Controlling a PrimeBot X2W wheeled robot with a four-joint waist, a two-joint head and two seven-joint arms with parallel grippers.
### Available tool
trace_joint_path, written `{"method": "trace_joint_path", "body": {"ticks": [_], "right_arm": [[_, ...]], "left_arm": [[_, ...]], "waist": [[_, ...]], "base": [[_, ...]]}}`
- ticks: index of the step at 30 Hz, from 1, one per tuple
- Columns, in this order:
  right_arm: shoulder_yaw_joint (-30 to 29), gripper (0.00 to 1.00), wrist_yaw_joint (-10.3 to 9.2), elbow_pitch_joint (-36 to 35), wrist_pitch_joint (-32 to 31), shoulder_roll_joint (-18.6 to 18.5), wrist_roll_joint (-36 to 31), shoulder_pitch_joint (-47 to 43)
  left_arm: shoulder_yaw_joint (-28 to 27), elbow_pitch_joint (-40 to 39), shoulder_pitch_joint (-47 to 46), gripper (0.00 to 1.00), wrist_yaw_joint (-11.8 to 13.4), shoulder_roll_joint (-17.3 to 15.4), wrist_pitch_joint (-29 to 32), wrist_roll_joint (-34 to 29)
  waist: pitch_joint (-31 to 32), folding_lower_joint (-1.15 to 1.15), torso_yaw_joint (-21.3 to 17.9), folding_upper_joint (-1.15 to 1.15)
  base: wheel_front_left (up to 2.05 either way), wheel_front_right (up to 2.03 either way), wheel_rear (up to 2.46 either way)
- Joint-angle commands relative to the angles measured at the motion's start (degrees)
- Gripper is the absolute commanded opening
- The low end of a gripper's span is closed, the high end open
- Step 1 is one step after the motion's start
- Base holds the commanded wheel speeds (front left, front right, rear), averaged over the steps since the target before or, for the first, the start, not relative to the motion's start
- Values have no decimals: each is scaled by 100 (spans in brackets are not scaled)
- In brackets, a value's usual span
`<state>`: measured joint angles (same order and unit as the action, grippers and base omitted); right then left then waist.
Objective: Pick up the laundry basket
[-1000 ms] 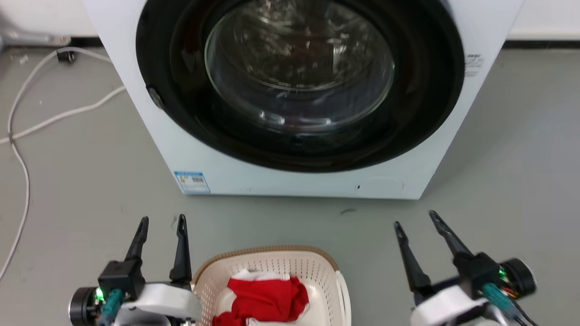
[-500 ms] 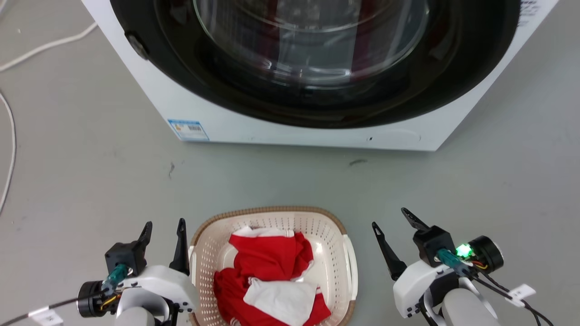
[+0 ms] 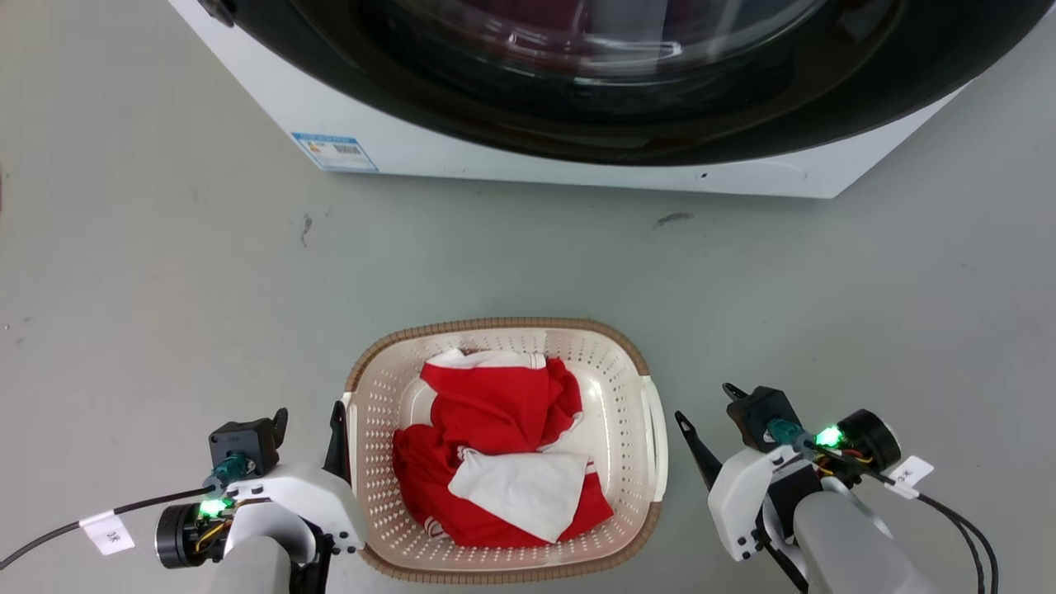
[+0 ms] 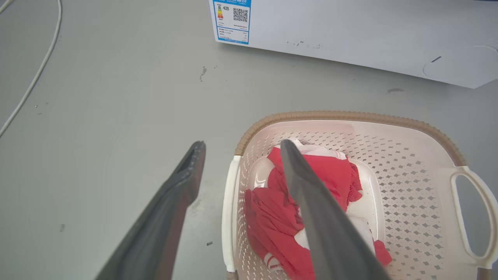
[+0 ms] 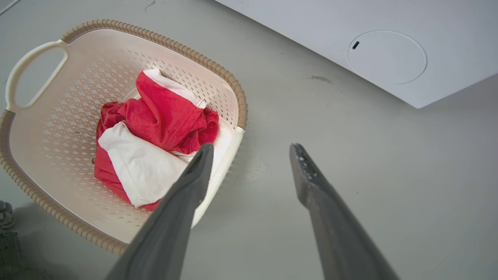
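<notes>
Laundry basket [image 3: 373, 396]: cream-white, walls w/ perforated dot pattern, brown woven-look rim, white handles. Clothes [image 3: 495, 404] in it: red w/ white patches, thin white stripes at hem. Floor [image 3: 165, 289]: plain grey. Washing machine [image 3: 495, 162]: white, black door ring, blue-edged label [image 3: 334, 152].

**Tally by kind**

One laundry basket [image 3: 495, 323] with two white handles [image 3: 657, 437]. One washing machine [image 3: 396, 153] on the far side, bearing one label [image 3: 334, 152]. Two grippers, the left gripper [image 3: 309, 410] and the right gripper [image 3: 705, 403], with two fingers each. One red-and-white cloth heap [image 3: 495, 404]; its pieces cannot be counted.
</notes>
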<state>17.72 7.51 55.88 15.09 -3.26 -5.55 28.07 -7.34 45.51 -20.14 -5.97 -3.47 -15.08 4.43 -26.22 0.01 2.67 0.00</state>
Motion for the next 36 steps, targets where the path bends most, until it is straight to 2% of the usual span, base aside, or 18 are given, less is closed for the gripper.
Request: {"method": "trace_joint_path", "body": {"ticks": [1,10,36], "right_arm": [[33,100,-4,79,12,5,84,129],[367,100,-4,506,13,28,315,522],[983,100,-4,1439,-22,34,929,1322]], "left_arm": [[-18,85,-110,100,31,-12,-14,1],[-54,736,-423,100,58,11,-14,52],[-75,1693,-1261,100,94,41,-14,183]], "waist": [[-123,-1,59,0],[-549,-1,174,0],[-1771,-1,257,0]], "base": [[0,0,0],[0,0,0],[0,0,0]]}}
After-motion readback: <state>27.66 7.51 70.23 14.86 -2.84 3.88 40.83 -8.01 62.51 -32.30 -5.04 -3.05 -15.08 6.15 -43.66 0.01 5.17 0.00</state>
